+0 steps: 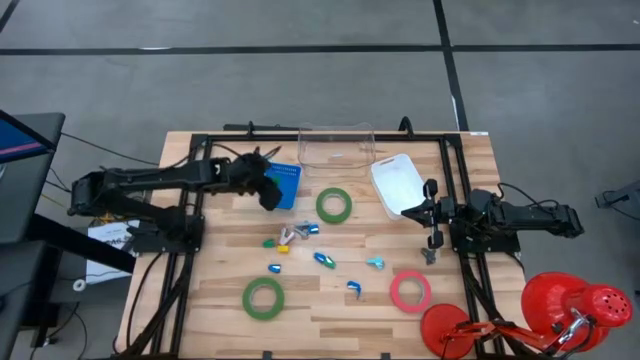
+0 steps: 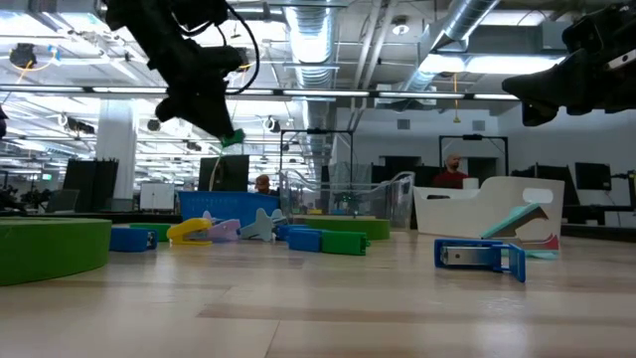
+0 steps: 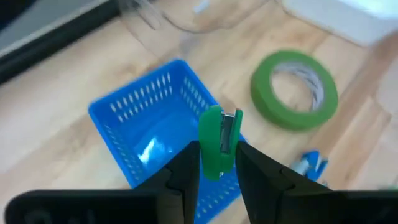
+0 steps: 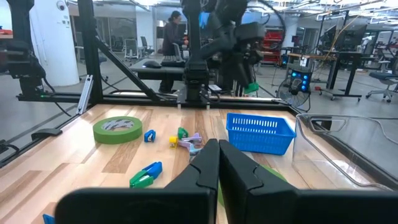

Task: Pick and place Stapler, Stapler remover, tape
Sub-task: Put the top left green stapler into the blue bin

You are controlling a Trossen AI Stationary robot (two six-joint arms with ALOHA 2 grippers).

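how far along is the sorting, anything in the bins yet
Nothing shows as binned: the blue basket looks empty in the left wrist view. In hand: the left gripper holds a green stapler over that basket. Left on the table: two green tape rolls, the pinkish-red roll, and the scattered small items. The right gripper waits, shut.

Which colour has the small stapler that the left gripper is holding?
Green. The stapler shows best in the left wrist view, between the left gripper's fingers, above the blue basket.

wood table (image 1: 200, 310) | tape rolls (image 1: 334, 205), blue basket (image 1: 286, 182), white tray (image 1: 397, 183)
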